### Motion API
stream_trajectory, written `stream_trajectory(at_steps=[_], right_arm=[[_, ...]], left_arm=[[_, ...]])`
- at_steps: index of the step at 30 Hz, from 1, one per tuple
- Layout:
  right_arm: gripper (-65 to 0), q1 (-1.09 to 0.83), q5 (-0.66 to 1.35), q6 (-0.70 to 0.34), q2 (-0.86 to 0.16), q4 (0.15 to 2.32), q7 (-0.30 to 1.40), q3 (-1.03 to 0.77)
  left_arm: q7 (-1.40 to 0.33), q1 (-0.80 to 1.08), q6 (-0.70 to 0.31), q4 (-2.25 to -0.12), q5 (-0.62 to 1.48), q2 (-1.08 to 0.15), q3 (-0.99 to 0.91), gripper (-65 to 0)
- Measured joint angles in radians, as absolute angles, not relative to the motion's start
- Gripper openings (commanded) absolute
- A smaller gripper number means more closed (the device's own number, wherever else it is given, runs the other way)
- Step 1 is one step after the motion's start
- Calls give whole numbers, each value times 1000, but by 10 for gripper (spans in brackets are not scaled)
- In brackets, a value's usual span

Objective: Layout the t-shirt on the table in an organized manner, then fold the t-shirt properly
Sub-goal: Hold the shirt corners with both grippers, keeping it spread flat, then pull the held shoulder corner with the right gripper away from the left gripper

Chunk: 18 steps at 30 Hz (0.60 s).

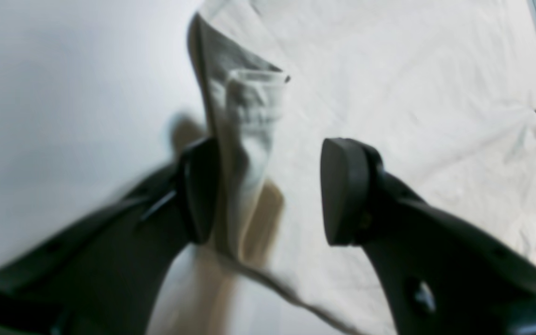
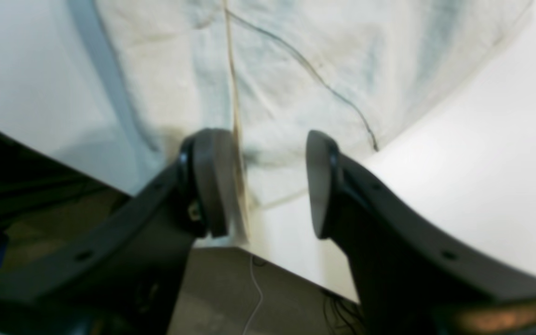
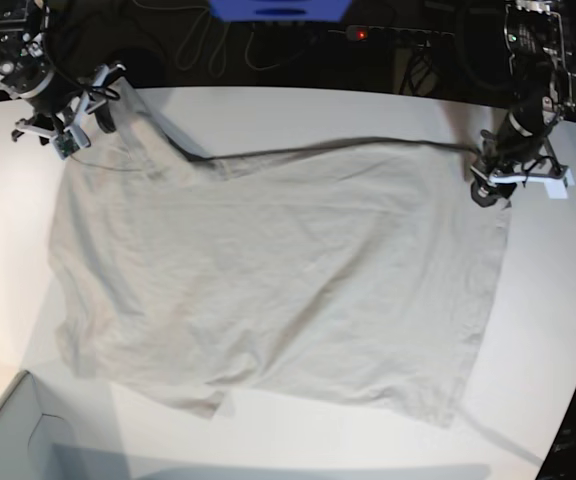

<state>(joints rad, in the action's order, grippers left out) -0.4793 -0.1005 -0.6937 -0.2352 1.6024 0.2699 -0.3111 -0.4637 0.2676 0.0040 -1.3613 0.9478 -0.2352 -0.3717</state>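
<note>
The t-shirt [image 3: 268, 290] lies spread across the bench [image 3: 298, 105]. Left pincer [image 1: 268, 190] and right pincer [image 2: 268, 184] stand wide at its far-edge corners, fabric against one pad each, probably to stretch it flat.

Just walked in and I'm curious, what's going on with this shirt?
Two robot arms are spreading a t-shirt on the table. It lies mostly flat with some wrinkles. The left gripper and the right gripper each sit at a far corner, fingers apart, with a fabric edge between them.
</note>
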Motion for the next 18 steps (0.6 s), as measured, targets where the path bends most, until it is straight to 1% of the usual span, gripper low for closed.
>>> stream_trajectory(at_steps=[4, 9, 15, 16, 18], right_arm=[[-386, -477, -101, -694, -213, 1571, 270, -310], [-387, -480, -101, -694, -216, 1565, 266, -253], [-396, -484, -101, -694, -216, 1565, 270, -253], [-406, -484, -101, -694, -215, 1565, 269, -252], [-448, -484, -101, -694, -216, 1565, 270, -252]], left_arm=[[-463, 265, 4, -1361, 948, -235, -371, -312], [-463, 267, 4, -1361, 948, -235, -371, -312], [-463, 265, 4, -1361, 948, -235, -371, -312], [-463, 265, 4, -1361, 948, -235, -371, -312], [-463, 265, 4, -1361, 948, -235, -371, -312]])
